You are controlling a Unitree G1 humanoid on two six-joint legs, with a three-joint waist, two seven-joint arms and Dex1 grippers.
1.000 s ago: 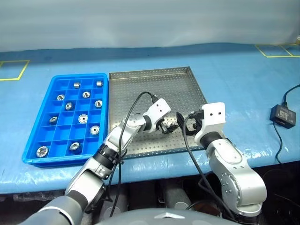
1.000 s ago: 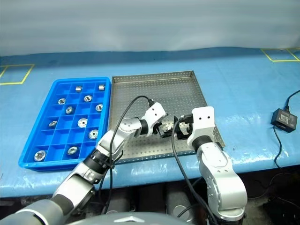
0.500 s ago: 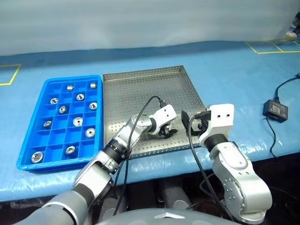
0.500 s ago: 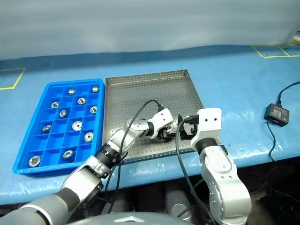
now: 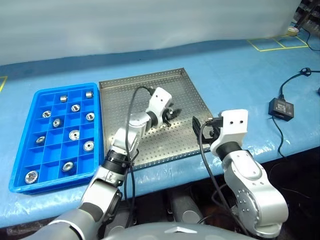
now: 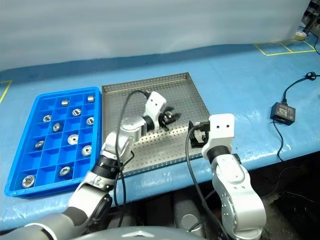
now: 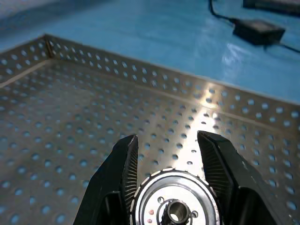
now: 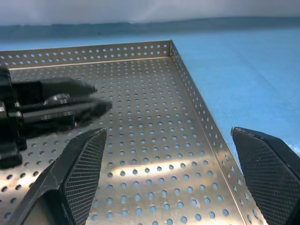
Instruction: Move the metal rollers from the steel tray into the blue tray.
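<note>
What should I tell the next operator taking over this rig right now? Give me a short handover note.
Left gripper: shut on a metal roller, held above the steel tray.
Right gripper: open, empty, over the steel tray's near right corner.
Blue tray: sits left of the steel tray, with eleven rollers in separate compartments.
Done: no loose rollers visible on the steel tray.
Left: carry the held roller to a free compartment of the blue tray and release it.

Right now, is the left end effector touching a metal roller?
Touching: the left wrist view shows the left end effector with both fingers pressed against the metal roller.
</note>
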